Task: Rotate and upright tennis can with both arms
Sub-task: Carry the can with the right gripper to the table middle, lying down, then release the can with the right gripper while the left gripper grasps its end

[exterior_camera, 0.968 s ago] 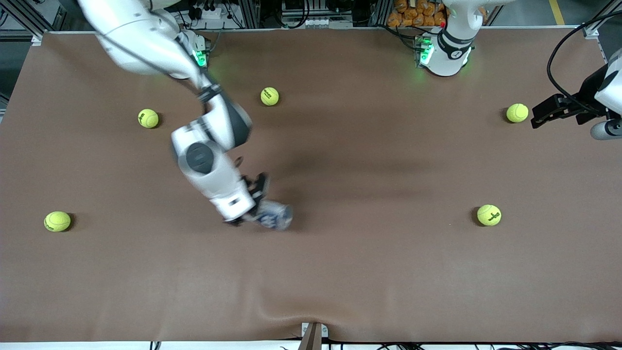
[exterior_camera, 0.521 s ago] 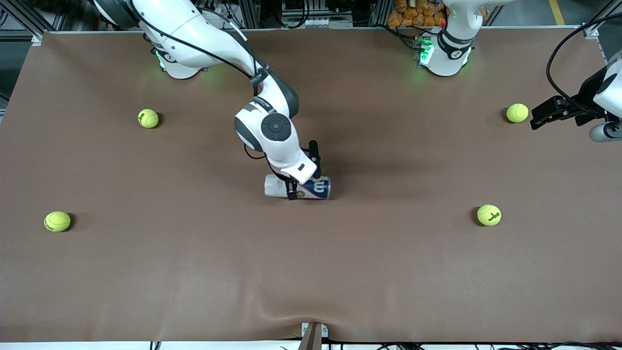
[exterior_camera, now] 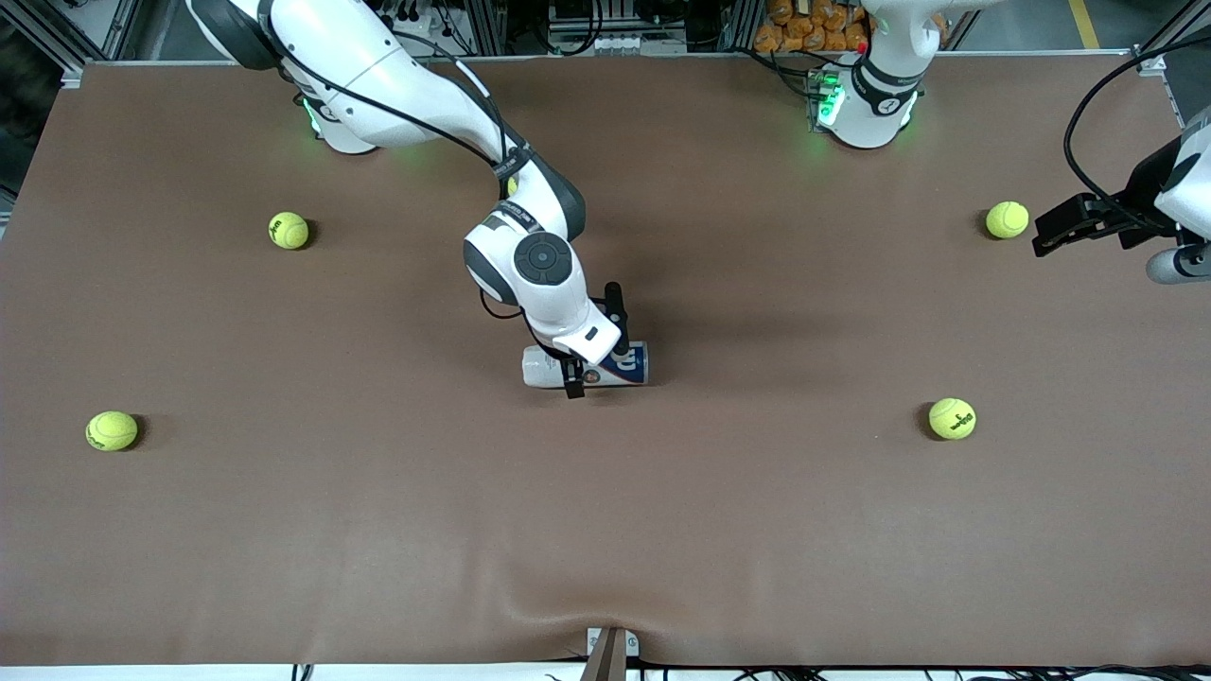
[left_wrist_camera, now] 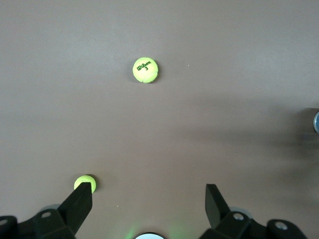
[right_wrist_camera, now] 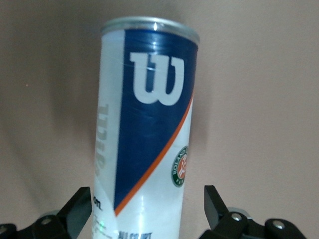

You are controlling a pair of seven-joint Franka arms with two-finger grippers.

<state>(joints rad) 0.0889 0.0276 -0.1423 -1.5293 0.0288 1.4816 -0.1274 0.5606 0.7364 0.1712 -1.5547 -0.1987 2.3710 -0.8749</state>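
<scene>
Near the middle of the table (exterior_camera: 757,530), the tennis can (exterior_camera: 585,365) lies on its side, with its silver rim toward the left arm's end. My right gripper (exterior_camera: 588,352) is directly over the can, and my fingers (right_wrist_camera: 77,209) stand apart on both sides of it; in the right wrist view they do not touch the label. The white W on the dark-blue part is clear there. My left gripper (exterior_camera: 1045,236) waits in the air at the left arm's end of the table, just beside a tennis ball (exterior_camera: 1007,219), and its fingers (left_wrist_camera: 79,199) are apart with nothing between them.
</scene>
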